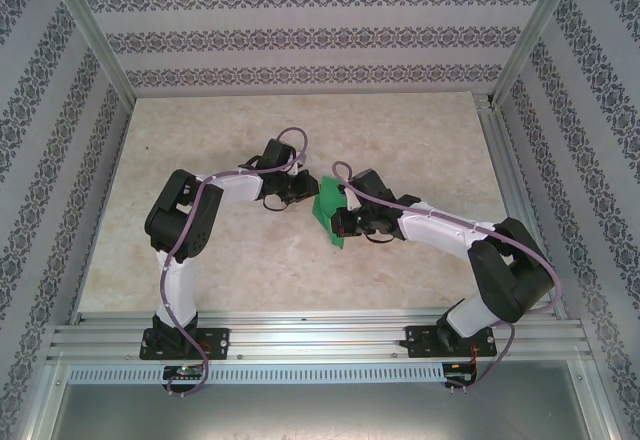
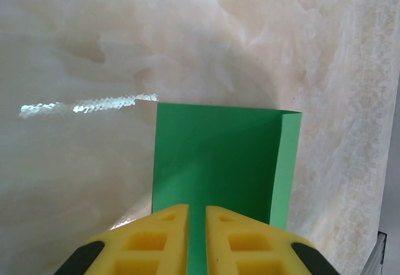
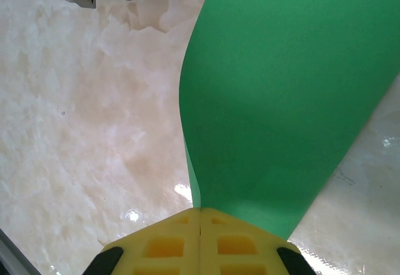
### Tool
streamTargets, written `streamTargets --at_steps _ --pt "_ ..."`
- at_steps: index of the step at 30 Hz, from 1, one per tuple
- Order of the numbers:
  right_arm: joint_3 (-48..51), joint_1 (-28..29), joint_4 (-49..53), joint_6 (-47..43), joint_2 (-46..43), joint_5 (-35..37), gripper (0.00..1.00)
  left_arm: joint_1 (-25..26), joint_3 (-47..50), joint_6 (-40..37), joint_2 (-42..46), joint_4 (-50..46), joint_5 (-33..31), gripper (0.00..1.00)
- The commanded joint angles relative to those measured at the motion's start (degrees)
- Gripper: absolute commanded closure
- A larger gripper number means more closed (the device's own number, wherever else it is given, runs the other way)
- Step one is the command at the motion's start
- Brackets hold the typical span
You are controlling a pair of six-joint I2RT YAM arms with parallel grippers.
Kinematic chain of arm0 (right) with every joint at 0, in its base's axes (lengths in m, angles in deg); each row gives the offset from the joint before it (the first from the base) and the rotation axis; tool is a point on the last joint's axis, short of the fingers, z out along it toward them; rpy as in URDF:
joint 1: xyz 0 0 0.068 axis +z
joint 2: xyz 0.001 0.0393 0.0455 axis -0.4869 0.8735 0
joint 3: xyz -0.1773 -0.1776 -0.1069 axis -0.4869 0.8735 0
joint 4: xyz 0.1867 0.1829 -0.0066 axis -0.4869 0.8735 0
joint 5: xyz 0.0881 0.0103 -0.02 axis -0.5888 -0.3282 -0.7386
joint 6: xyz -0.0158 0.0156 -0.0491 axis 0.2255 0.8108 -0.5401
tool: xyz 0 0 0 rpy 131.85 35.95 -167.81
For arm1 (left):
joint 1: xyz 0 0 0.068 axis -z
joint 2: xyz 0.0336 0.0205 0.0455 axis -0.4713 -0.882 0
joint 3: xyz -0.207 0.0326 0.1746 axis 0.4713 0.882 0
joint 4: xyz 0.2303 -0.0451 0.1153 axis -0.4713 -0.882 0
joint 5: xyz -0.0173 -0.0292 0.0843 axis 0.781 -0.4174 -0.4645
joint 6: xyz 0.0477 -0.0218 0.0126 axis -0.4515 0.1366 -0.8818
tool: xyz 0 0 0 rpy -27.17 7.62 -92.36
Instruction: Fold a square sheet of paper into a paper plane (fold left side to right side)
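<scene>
Thin bright green square sheet of paper [image 2: 215, 156], partly folded, hangs bowed between the arms. Left gripper [image 2: 197, 209] is slightly open over the paper; right gripper [image 3: 200, 211], fingers pressed together, clamps one edge. Risk: hard pulls tear it or skew the crease.

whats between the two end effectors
The green paper, pinched by the right end effector; the top view shows it.

Glossy cream marbled table [image 1: 250, 260], pale veined surface
</scene>
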Motion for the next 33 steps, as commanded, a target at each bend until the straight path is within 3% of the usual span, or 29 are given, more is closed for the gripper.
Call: streamTargets --at_steps 1,16,33 --pt "0.81 -0.97 -1.42 -0.23 0.70 -1.24 1.00 0.35 -2.61 -1.04 0.07 -0.97 1.04 0.84" --pt "-1.01 -4.43 -1.36 -3.10 5.07 -4.63 1.00 0.79 -3.73 -1.87 -4.45 -3.46 1.27 0.85" --pt "-3.53 -6.68 -1.81 -4.19 4.79 -8.77 1.00 1.05 -3.29 -4.38 -4.62 -7.82 -3.27 0.85"
